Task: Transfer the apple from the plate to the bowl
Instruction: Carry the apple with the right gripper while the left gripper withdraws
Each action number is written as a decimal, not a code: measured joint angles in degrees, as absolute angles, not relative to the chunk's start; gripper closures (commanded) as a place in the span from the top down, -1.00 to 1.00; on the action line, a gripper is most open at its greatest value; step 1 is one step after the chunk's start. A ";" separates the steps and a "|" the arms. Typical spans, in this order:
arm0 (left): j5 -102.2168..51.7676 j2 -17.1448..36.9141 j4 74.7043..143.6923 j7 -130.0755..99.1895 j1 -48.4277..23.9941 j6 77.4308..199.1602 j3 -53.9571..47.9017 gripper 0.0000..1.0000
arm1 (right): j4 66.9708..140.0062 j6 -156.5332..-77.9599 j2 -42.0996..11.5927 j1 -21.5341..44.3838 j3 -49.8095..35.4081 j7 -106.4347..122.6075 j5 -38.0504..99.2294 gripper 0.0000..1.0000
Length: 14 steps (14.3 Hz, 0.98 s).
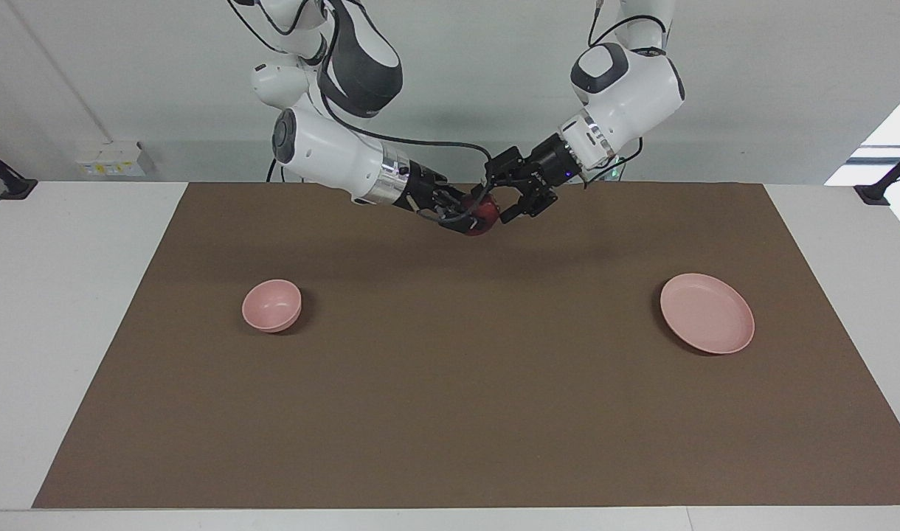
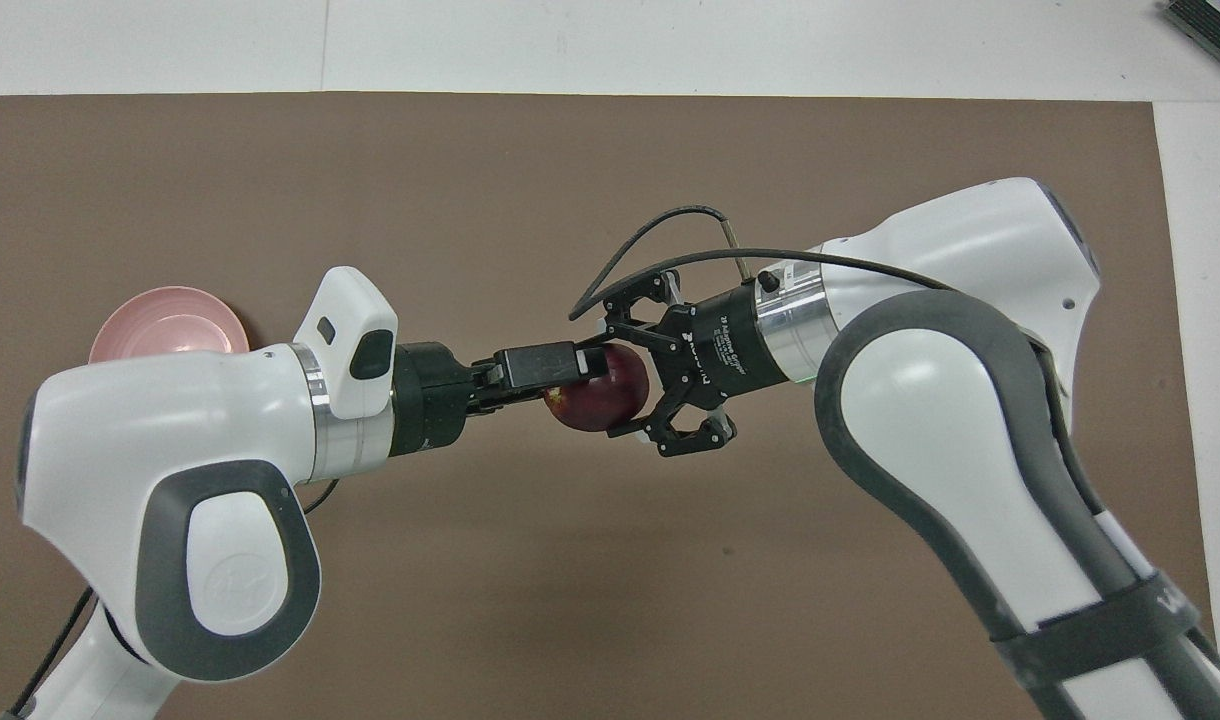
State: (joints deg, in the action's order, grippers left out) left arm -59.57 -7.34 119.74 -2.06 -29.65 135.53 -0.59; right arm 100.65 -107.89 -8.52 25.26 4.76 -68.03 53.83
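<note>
Right end effector clenched on the apple (image 2: 605,395) holds the fruit in mid-air over the middle of the bench (image 1: 450,413), while the left end effector sits with its fingers spread wide to either side of the same fruit, not closed on it as far as the overhead view shows. The plate (image 1: 707,313) lies empty toward the left arm's end of the bench, and the bowl (image 1: 271,304) waits, also empty, toward the right arm's end, well apart from the meeting arms. The moment reads as a hand-over, and the risks sit in its timing. If the right fingers let go too soon, the round apple would likely drop to the bench and roll away from both dishes. If the right fingers have closed off-centre on the curved, smooth skin, the fruit could squirt out sideways. With the two end effectors crowded so tightly around one small fruit, their fingers could also knock together or pinch each other. A looping cable on the right wrist hangs near the grip and could snag. Later, a poorly seated grasp could let the apple slip over the bowl.
</note>
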 measured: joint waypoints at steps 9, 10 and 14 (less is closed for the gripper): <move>-34.07 -7.41 119.26 -2.14 -25.39 115.43 0.82 1.00 | 100.32 -100.30 -6.09 18.31 5.79 -53.45 37.20 -1.00; -29.82 -7.43 118.85 -2.15 -23.91 112.29 0.89 1.00 | 100.30 -99.61 -5.93 17.35 5.80 -50.19 34.40 -1.00; -17.76 -7.45 117.81 -1.66 -15.88 106.04 1.13 1.00 | 100.70 -99.11 -5.93 14.47 5.83 -32.99 21.43 -1.00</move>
State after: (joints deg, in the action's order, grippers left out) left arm -17.76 -7.45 117.81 -1.66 -15.88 106.04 1.13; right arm 100.70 -99.11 -5.93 14.47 5.83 -32.99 21.43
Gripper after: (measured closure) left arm 0.000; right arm 0.225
